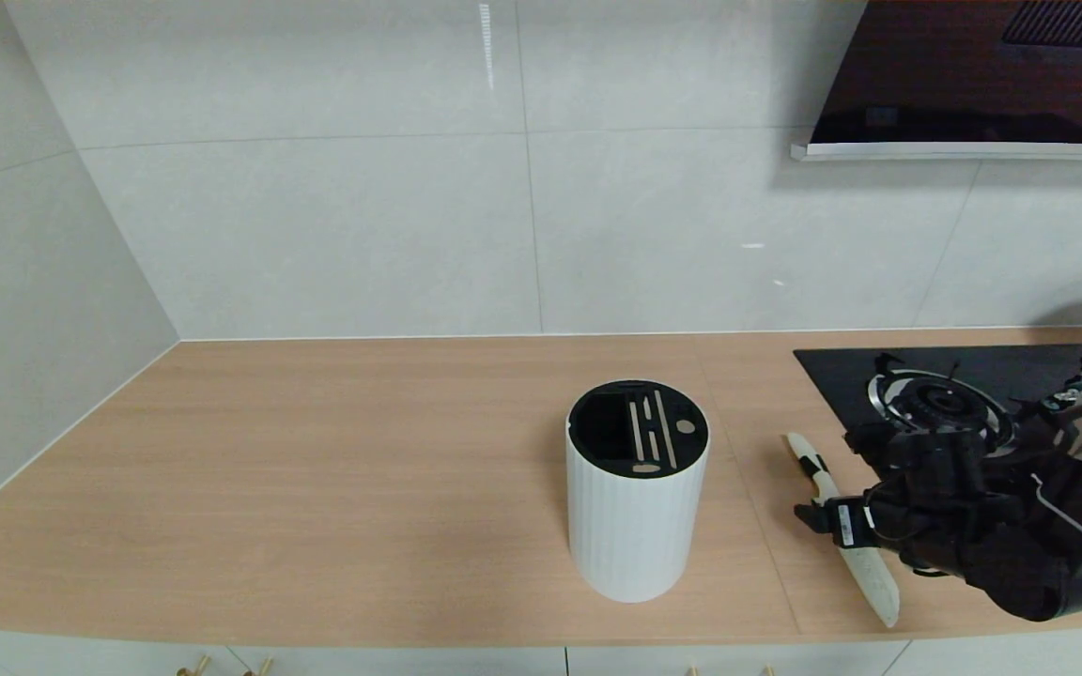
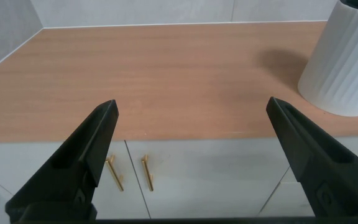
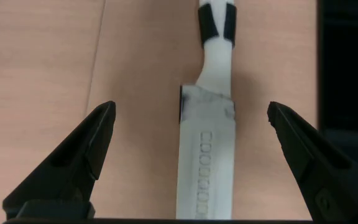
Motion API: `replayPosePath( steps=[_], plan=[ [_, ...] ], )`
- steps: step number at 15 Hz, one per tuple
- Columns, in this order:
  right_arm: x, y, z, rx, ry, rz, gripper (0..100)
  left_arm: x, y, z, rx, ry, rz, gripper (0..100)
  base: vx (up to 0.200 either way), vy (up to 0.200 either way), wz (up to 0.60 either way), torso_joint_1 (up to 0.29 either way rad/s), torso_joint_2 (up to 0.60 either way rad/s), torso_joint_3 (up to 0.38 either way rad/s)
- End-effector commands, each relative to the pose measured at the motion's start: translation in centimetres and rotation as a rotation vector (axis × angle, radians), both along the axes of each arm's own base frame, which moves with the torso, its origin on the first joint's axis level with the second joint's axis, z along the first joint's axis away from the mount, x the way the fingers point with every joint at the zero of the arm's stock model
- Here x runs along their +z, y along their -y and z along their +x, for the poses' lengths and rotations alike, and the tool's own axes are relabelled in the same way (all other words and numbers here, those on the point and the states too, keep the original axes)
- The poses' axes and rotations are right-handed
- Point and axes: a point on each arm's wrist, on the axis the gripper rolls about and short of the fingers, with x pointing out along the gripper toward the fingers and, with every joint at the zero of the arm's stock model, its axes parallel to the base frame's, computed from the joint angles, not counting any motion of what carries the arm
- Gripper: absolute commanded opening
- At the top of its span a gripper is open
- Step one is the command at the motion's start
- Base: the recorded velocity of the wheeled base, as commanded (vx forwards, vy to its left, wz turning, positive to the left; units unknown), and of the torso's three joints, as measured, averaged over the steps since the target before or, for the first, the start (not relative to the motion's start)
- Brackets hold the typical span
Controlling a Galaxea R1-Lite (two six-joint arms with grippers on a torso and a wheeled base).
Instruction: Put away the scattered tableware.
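A white knife (image 1: 870,573) with black bands on its handle lies flat on the wooden counter (image 1: 316,488), near the front edge at the right. My right gripper (image 1: 842,479) hovers just over it, open; in the right wrist view the knife (image 3: 207,137) lies between the two spread fingers (image 3: 79,168) of the right gripper (image 3: 190,124), untouched. A white ribbed holder (image 1: 637,498) with a black slotted top stands upright left of the knife. My left gripper (image 2: 191,118) is open and holds nothing, above the counter's front edge, with the holder (image 2: 344,62) off to one side.
A black gas hob (image 1: 935,394) with a burner sits at the back right, close behind the right arm. A dark range hood (image 1: 973,84) hangs above it. Tiled walls close the back and left. Cabinet doors with gold handles (image 2: 146,173) lie below the counter edge.
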Motion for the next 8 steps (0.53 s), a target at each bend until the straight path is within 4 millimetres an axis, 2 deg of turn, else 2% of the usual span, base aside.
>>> replayPosePath(
  steps=[1, 8],
  plan=[
    [-1.0, 0.3, 0.1, -0.009, -0.028, -0.004, 100, 0.0, 0.0, 0.0, 0.0, -0.001, 0.0, 100, 0.0, 0.0, 0.0, 0.0, 0.0, 0.0],
    [-2.1, 1.2, 1.0, -0.04, 0.004, 0.005, 100, 0.0, 0.0, 0.0, 0.0, -0.001, 0.001, 100, 0.0, 0.0, 0.0, 0.0, 0.0, 0.0]
  ],
)
